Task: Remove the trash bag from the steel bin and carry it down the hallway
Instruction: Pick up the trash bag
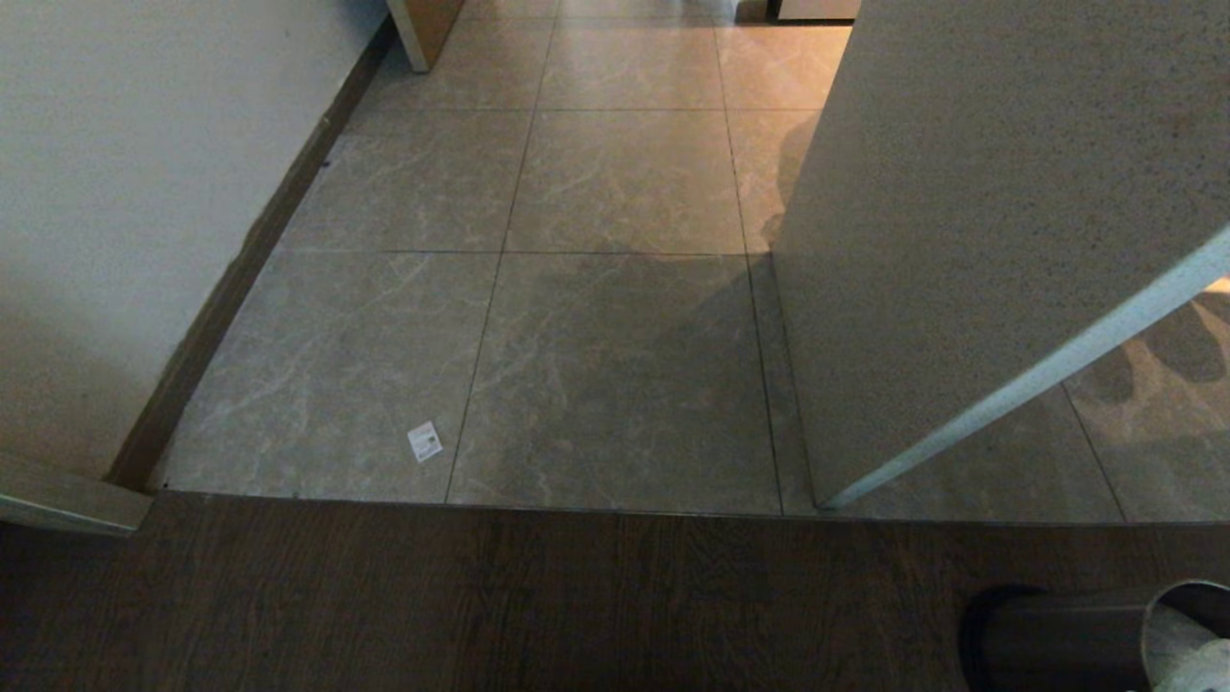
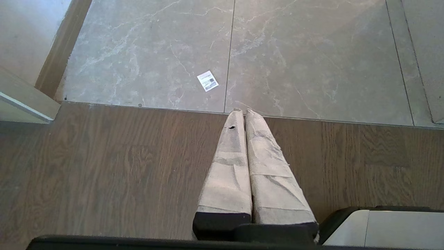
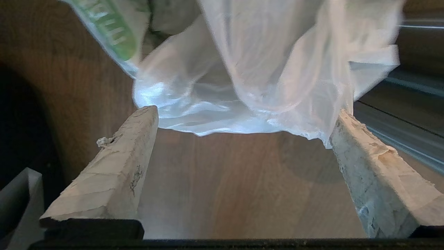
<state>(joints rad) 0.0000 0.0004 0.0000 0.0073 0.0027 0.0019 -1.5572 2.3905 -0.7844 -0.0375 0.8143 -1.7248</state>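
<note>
Your right gripper (image 3: 242, 128) stands wide open, holding nothing, just short of the trash bag (image 3: 256, 69). The bag spills from the steel bin (image 1: 1057, 639), which stands upright on the wood floor (image 1: 480, 605). Your left gripper (image 2: 244, 113) is closed and empty.

The dark wooden floor (image 2: 104, 166) lies under the left pincer (image 2: 241, 111). Just past its tips begin the grey marble-look tiles (image 2: 312, 62), where a small white scrap (image 2: 207, 81) lies flat. The steel bin (image 1: 1057, 639) stands upright on the wood.

Marble-look tiles (image 1: 615, 365), dark wood floor (image 1: 480, 605)
</note>
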